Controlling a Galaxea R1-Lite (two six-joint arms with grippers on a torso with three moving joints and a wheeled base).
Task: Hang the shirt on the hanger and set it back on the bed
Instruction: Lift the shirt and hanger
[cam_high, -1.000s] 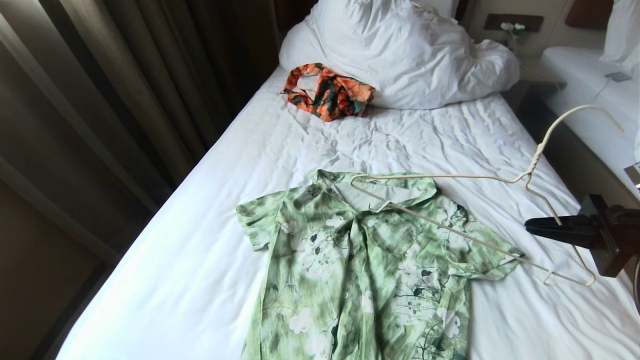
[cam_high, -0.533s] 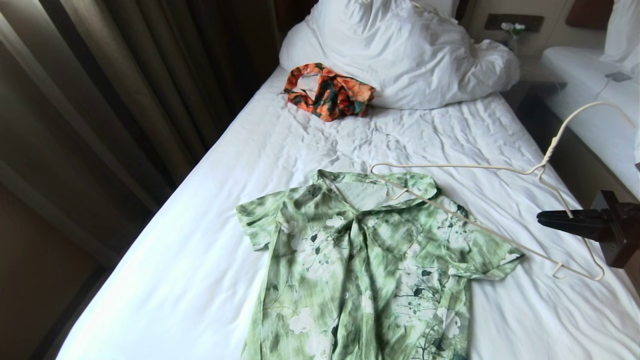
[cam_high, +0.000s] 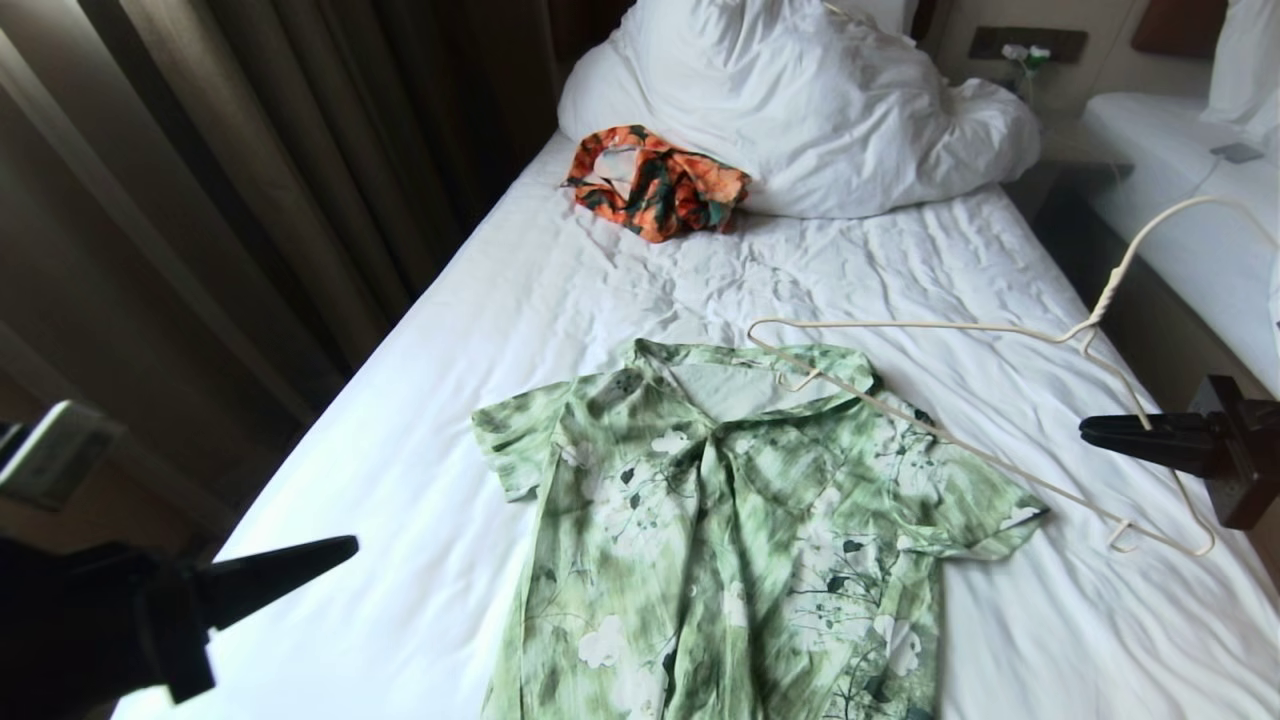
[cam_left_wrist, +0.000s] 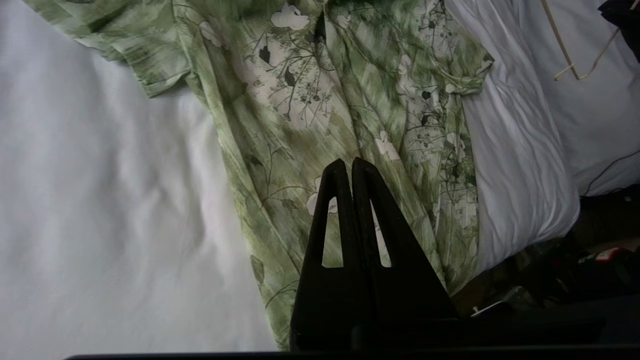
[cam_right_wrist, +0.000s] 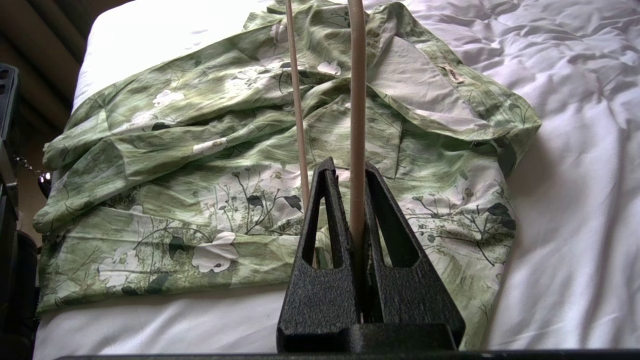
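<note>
We note dark curtains (cam_high: 250, 150) in heavy folds along the left, daylight striping them. A dark nightstand (cam_high: 1085, 215) stands at right, a second bed (cam_high: 1180, 200) in white beyond it. A wall panel (cam_high: 1025, 45) is mounted on the beige wall behind.

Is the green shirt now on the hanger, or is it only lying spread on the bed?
Only lying spread. The shirt lies flat on the bed; the hanger, held by the right gripper, is outside it, one end over the collar.
</note>
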